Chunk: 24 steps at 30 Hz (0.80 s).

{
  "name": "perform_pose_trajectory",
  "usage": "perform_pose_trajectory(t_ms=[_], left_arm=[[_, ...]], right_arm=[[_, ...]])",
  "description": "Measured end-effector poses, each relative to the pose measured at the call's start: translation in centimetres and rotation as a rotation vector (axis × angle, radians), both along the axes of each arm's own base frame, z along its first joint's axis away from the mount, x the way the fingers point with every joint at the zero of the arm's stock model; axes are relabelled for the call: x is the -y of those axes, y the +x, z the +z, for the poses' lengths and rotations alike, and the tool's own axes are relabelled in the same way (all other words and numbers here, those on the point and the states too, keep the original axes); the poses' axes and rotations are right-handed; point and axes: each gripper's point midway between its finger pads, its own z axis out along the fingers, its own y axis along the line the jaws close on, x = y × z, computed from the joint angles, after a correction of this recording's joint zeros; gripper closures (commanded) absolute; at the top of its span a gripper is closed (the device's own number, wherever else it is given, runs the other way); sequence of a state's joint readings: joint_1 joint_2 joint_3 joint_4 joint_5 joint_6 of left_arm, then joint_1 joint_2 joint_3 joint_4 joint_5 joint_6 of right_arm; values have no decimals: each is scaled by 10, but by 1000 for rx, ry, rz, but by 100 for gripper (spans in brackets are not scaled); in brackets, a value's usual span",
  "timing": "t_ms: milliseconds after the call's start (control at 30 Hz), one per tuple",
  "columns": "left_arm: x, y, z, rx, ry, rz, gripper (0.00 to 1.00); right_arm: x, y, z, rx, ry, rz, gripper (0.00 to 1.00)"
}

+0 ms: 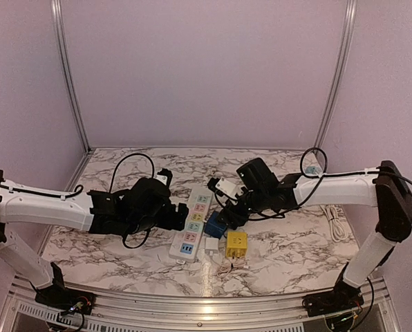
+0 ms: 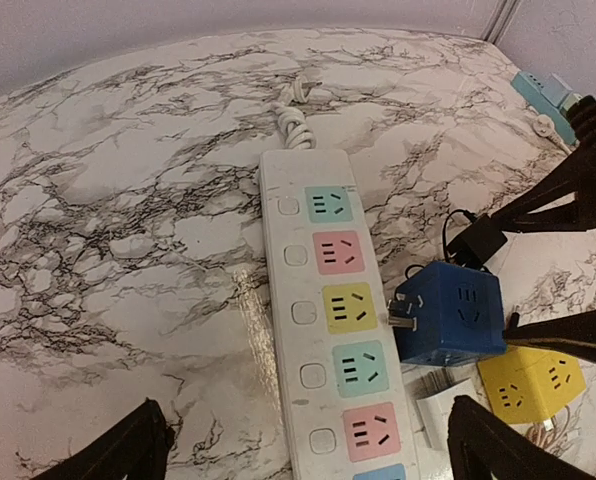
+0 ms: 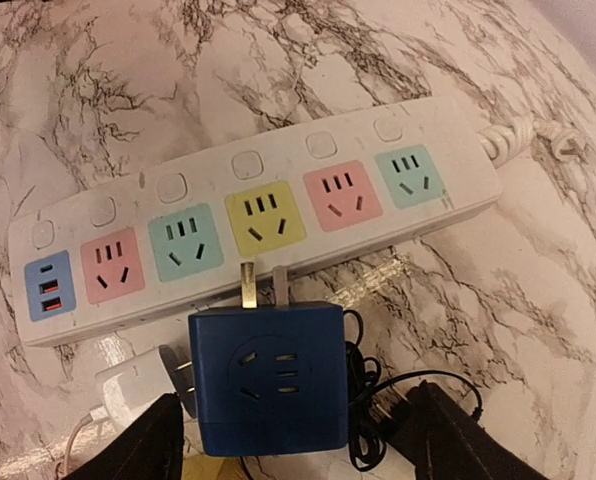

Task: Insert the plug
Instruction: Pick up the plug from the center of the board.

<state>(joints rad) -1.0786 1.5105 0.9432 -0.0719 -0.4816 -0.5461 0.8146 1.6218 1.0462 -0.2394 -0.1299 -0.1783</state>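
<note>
On the marble table (image 2: pixel 128 200): the blue plug cube (image 3: pixel 268 375) is lying on its side just beside the white power strip (image 3: pixel 278 160), not yet inserted.
Prongs (image 3: pixel 247 285): these are pointing level at the strip's side wall, opposite the yellow socket (image 3: pixel 265 218). Whether they are touching the wall cannot be told.
Right gripper (image 3: pixel 293 425): it is hanging over the cube with its fingers partly apart, one on each side. It is gripping nothing, and a gap is showing on the cable side.
Left gripper (image 2: pixel 308 445): it is hovering above the strip with its fingers spread as wide as they go, holding nothing.
Clutter: a yellow cube (image 2: pixel 530 382), a white charger (image 3: pixel 133 385) and a loop of black cable (image 3: pixel 378 370) are crowding the blue cube.
Step in hand (judged): the right arm is lining up to grasp the cube.
Grasp: the fingers should be closing on the two flat side faces, centred, with the cable kept out of the pinch.
Reorientation: once lifted, the cube is going to need turning until the prongs are facing straight down over the chosen socket.
Bracing: the left gripper is well placed for pressing on the strip's bare edge during insertion.
Risk: an off-centre grip is likely to let the cube twist, and tilted prongs are likely to jam on the socket face.
</note>
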Motion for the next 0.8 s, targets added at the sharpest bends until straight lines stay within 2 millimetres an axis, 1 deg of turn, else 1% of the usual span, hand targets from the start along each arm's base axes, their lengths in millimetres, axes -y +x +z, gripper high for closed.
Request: perform_pose_trajectory(t_ms=[100,167,267,467,600,800], left_arm=[[-13,-5,3,8,-16,12,1],[-20,-7,5,15,-26,22,1],[-26,-8,9,23,-43,35,1],[-35,-8,12,28,-65,57,1],[-37,-8,12,29,-67,60,1],[-37,-8,13,38,-56,49,1]], right_arm=[[-3,-2,-21,-36,-29,1,27],[-4,-2,-29,-51,-40,0,27],[-4,-4,-39,-72,-52,1,27],[-9,-11,-46,-98,-54,25,28],[-12,-16,-48,-103,-55,37,31],[-12,-16,-54,-111,-68,36,33]])
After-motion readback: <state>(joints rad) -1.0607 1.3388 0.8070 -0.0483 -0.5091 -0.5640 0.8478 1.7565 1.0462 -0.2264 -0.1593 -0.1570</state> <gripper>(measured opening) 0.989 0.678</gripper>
